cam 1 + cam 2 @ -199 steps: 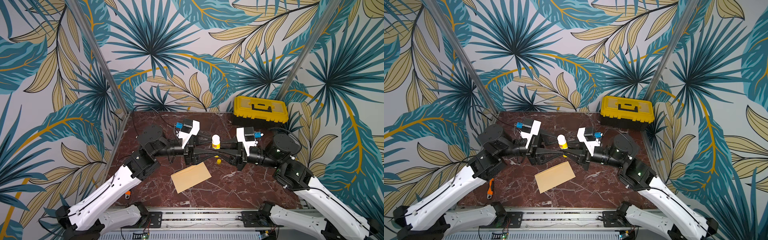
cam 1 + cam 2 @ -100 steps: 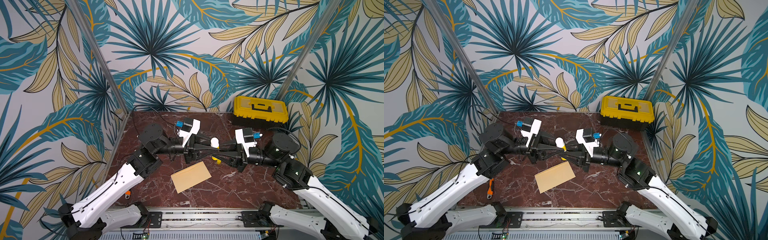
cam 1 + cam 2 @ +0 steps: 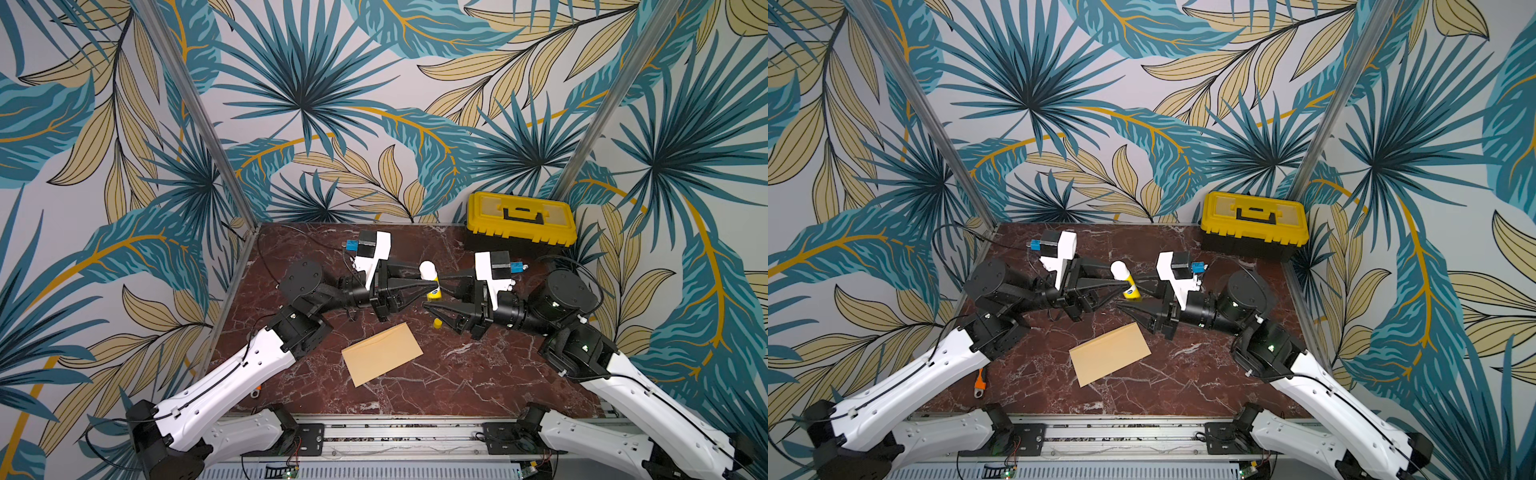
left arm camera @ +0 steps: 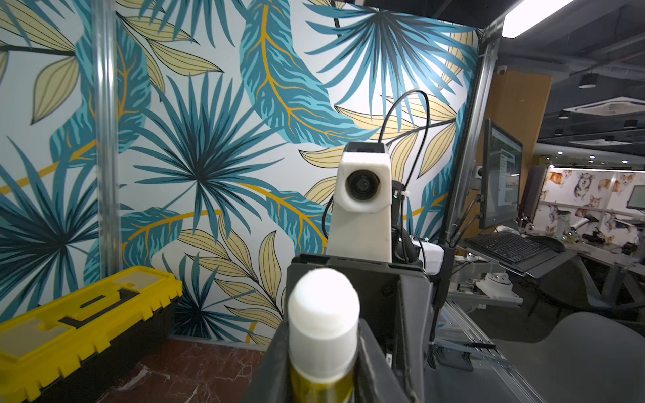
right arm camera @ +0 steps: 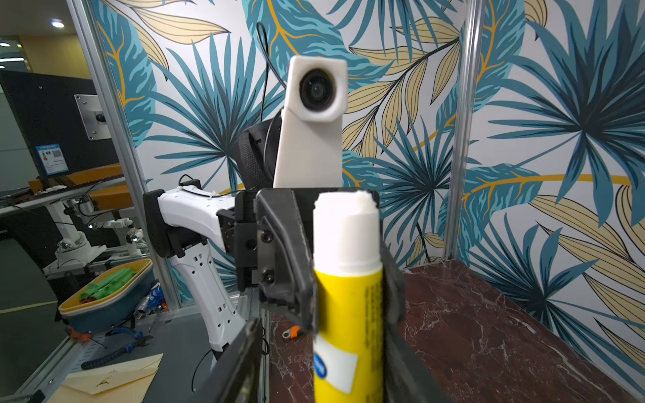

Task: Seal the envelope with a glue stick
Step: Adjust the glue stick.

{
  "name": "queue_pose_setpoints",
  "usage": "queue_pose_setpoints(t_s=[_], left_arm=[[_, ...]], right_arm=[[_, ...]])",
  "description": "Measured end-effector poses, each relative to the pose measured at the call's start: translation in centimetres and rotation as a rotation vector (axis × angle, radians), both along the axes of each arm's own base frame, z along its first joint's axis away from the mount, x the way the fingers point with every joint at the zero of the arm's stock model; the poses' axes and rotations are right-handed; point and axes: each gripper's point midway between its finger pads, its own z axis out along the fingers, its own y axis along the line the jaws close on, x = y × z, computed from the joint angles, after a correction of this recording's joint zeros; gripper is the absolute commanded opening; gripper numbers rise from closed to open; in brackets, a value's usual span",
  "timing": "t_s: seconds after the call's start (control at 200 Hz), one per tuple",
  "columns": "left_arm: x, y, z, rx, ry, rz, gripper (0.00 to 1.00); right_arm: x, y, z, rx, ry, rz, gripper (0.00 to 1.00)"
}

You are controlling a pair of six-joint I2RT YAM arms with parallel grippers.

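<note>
Holding the glue stick [image 3: 432, 292] upright with the left gripper [image 3: 432, 284], closed firmly on the yellow body from 9 o'clock, white glue tip up and bare. Placed a little past the table [image 3: 457, 386] centre toward 12 o'clock in both top views. Pointing in from 3 o'clock with the right gripper [image 3: 432, 294], jaws spread wide and grasping nothing: one finger just beside the stick, the other lower, toward 6 o'clock. In the right wrist view, seeing the stick between these open fingers, clearly apart from one; about contact with the other, cannot tell. Noting a small yellow cap [image 3: 437, 323] on the marble at 6 o'clock of the stick, just beside the lower right finger. Noting also the envelope [image 3: 382, 353] flat on the table farther toward 6 o'clock, plain face up, turned a bit askew, apart from both grippers and from the cap. Finding the toolbox [image 3: 521, 220], yellow lid shut, at the 1 o'clock corner by the wall. Spotting an orange tool [image 3: 980, 380] at the 8 o'clock edge, partly hidden under the left arm.
</note>
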Motion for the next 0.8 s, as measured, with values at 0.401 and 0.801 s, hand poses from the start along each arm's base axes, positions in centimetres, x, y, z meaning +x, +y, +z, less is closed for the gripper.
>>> queue_pose_setpoints(t_s=[0.401, 0.801], left_arm=[[0.4, 3.8, 5.3, -0.356, 0.041, 0.057, 0.17], [-0.4, 6.9, 8.7, -0.567, 0.021, 0.047, 0.18]], right_arm=[[1.5, -0.9, 5.0, 0.294, -0.119, -0.075, 0.59], [1.9, 1.3, 9.1, 0.445, -0.161, 0.056, 0.59]])
